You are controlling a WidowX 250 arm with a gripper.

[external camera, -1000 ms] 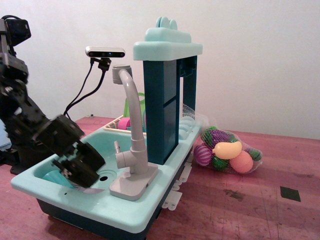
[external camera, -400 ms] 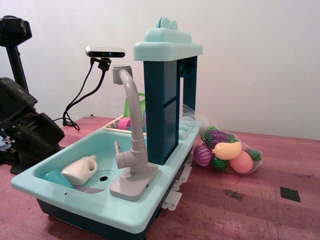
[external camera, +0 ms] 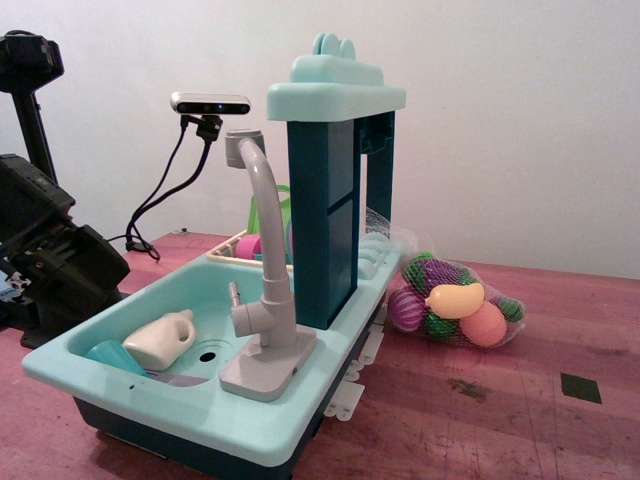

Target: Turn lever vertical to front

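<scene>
On the red wooden table [external camera: 520,420], a toy sink [external camera: 150,400] holds a cream bottle [external camera: 160,340] beside the grey faucet [external camera: 268,300], whose small lever [external camera: 234,295] stands upright on its left stub. The black robot arm [external camera: 50,260] sits at the far left; whether its gripper is clenched cannot be told. A net of toy fruit [external camera: 455,305] lies behind.

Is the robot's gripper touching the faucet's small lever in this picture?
No: the lever stands alone beside the faucet, while the black arm sits back at the picture's left edge, clear of the sink.
</scene>
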